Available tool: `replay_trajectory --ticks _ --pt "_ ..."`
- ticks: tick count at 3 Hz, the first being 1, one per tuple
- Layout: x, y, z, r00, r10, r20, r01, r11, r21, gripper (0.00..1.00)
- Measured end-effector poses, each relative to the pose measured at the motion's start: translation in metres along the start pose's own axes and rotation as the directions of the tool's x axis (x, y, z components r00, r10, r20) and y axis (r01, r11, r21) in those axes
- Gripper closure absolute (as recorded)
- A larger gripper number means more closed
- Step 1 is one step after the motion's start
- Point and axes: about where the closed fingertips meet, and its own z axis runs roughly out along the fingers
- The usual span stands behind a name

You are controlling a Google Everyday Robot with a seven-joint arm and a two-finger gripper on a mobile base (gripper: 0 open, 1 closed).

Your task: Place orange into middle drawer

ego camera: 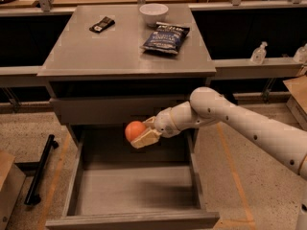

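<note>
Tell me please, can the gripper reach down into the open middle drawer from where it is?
Probably yes. The gripper, shut on the orange, hangs over the rear of the middle drawer, which is pulled out and holds nothing in the way.

Gripper (140,136) jaws, over middle drawer (73,186), hide orange (134,129) underside; arm (249,128) cropped right.

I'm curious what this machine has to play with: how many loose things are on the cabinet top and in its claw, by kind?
orange, held by the gripper above the open middle drawer: 1
white bowl: 1
blue snack bag: 1
small dark packet: 1
Total: 4
</note>
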Motion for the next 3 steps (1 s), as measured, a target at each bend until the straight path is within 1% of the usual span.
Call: replay_trajectory --ticks 1,2,3 --pt "-0.008 0.003 0.000 0.997 -0.045 -0.057 0.046 0.9989 0.011 1.00" --pt "0.003 0.010 0.021 0.996 -0.068 -0.062 0.067 0.9975 -0.025 1.00" --pt "0.040 0.017 0.059 0.995 -0.039 -0.095 0.033 0.9969 -0.072 1.00"
